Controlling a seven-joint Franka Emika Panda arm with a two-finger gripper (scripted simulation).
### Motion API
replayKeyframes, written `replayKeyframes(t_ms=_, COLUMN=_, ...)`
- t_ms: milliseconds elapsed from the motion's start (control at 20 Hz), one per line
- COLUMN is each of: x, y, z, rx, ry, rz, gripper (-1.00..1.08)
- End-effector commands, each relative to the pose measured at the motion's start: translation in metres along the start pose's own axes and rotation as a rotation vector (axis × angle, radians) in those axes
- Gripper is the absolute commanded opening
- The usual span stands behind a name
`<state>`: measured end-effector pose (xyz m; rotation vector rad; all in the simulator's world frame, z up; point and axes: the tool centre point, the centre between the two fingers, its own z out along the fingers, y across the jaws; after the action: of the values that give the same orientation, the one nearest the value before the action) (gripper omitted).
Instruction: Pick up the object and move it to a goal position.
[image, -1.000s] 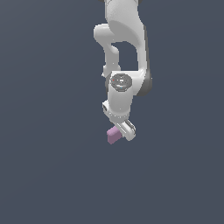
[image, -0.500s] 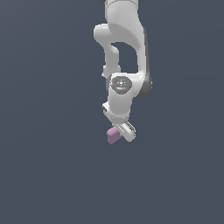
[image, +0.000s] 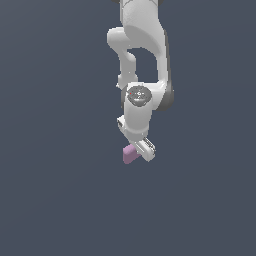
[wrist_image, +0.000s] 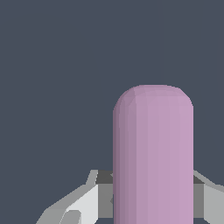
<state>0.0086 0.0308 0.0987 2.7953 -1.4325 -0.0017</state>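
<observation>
No shift since earlier; pincer clamps unlabelled block.

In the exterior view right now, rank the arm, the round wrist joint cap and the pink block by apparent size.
1. Arm, by far the largest.
2. Round wrist joint cap.
3. Pink block, partly hidden by the gripper, so its margin below the cap is unsure.

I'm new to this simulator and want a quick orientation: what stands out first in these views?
The white arm hangs down the middle of the exterior view against plain dark grey. At its tip, the gripper is closed on a small pink-lilac block. In the wrist view that block fills the foreground between the fingers.
</observation>
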Motion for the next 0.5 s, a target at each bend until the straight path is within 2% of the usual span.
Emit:
replayKeyframes(t_ms=0, x=-0.003, y=0.000, z=-0.006, rx=0.001, ry=0.001, rz=0.000, gripper=-1.00)
replayKeyframes(t_ms=450, x=-0.032, y=0.001, z=-0.051, rx=0.001, ry=0.001, rz=0.000, gripper=-1.00)
